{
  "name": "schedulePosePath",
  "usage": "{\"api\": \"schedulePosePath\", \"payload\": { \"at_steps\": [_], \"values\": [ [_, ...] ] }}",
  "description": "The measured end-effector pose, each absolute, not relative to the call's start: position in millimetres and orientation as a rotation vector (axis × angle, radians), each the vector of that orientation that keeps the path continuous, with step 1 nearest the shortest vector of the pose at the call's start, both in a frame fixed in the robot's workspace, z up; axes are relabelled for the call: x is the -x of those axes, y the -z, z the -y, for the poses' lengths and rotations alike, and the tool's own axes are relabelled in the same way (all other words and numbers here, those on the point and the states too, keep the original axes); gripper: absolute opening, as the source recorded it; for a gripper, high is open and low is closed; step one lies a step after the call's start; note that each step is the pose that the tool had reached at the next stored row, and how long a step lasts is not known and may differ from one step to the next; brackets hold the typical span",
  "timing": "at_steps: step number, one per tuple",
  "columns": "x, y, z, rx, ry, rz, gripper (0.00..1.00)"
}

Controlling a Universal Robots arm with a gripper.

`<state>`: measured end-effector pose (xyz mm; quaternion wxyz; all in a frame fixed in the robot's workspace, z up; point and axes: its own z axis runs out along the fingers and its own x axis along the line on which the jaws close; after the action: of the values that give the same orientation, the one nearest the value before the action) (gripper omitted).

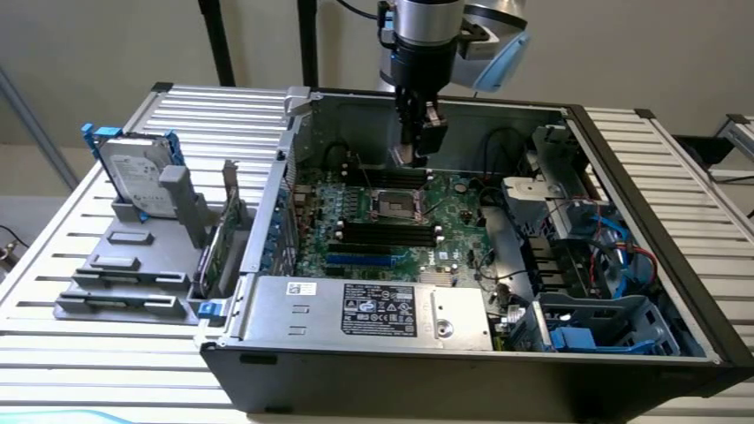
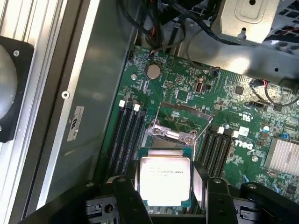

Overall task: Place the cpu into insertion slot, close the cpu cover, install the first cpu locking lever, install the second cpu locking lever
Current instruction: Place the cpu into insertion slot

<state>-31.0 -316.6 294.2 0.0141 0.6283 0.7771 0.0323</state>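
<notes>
We saw the gripper [image 2: 166, 187] clamped on the cpu [image 2: 165, 173], jaws chip-wide; the insertion slot [image 1: 398, 205] lay apart, at six o'clock from it in the exterior view.

The 1 arm [image 1: 422, 22] comes straight down from above, wrist vertical. Its gripper [image 1: 415, 152] points downward, with 2 dark fingers [image 2: 127, 198] clamped on opposite edges of the cpu [image 2: 165, 179].
</notes>
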Motion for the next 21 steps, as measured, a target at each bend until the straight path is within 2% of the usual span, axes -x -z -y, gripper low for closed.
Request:
{"api": "schedulePosePath", "payload": {
  "at_steps": [14,21],
  "values": [
    [31.0,-291.2,319.9,-2.183,-0.094,-2.21,0.54],
    [30.6,-289.2,334.6,-2.209,-0.042,-2.234,0.54]
  ]
}}
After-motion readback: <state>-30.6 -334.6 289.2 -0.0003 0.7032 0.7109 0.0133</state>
